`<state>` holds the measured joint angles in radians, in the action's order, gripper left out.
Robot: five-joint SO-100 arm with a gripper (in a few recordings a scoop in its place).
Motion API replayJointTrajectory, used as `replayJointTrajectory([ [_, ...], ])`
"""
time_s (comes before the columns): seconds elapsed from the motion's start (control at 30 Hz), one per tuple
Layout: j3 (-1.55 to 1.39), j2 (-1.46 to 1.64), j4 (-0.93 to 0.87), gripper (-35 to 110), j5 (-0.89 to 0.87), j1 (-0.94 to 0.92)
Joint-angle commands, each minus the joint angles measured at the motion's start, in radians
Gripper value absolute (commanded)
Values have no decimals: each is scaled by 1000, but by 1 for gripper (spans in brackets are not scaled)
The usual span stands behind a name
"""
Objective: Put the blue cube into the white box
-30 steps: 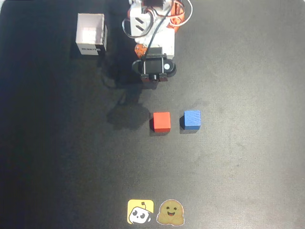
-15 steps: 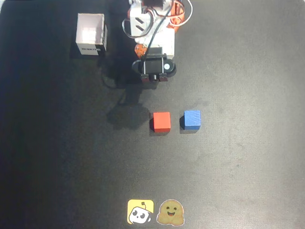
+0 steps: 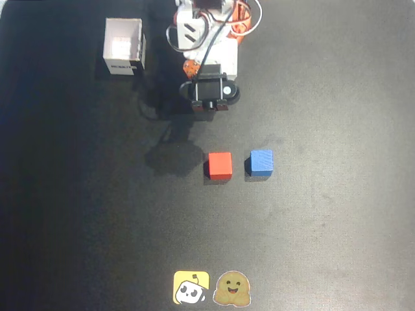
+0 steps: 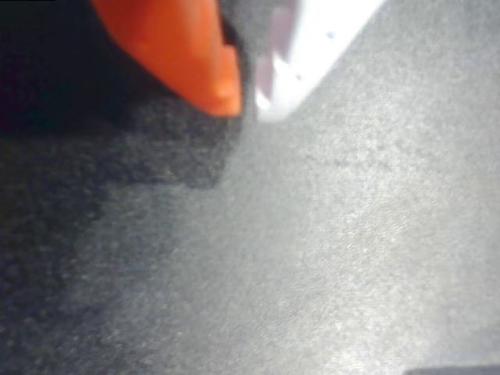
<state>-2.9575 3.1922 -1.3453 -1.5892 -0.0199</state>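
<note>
In the overhead view the blue cube (image 3: 262, 162) sits on the black mat, right of a red cube (image 3: 220, 165) of the same size. The white box (image 3: 123, 46) stands open-topped at the upper left, its dark label facing the picture's bottom. My gripper (image 3: 209, 107) hangs folded under the arm at top centre, well above both cubes and right of the box. In the wrist view the orange finger (image 4: 195, 55) and the white finger (image 4: 312, 47) meet at their tips over bare mat. The gripper (image 4: 246, 105) is shut with nothing in it.
The arm's base with its white and orange parts (image 3: 211, 29) and cables fills the top centre. Two stickers, a yellow one (image 3: 190, 287) and a brown one (image 3: 232, 289), lie flat at the bottom edge. The black mat (image 3: 337, 214) stretches wide around the cubes.
</note>
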Motion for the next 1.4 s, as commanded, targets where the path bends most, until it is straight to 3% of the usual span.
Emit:
replayJointTrajectory([
  [0.0, 3, 5, -3, 0, 8, 2],
  [0.2, 5, 5, 29, 0, -11, 9],
  [0.6, 20, -83, 278, 0, -63, 115],
  [0.77, 186, -437, 383, 2, -72, 147],
  [0.87, 368, -676, 348, 2, -61, 149],
  [1.37, 571, -1005, 391, 4, -287, 350],
])
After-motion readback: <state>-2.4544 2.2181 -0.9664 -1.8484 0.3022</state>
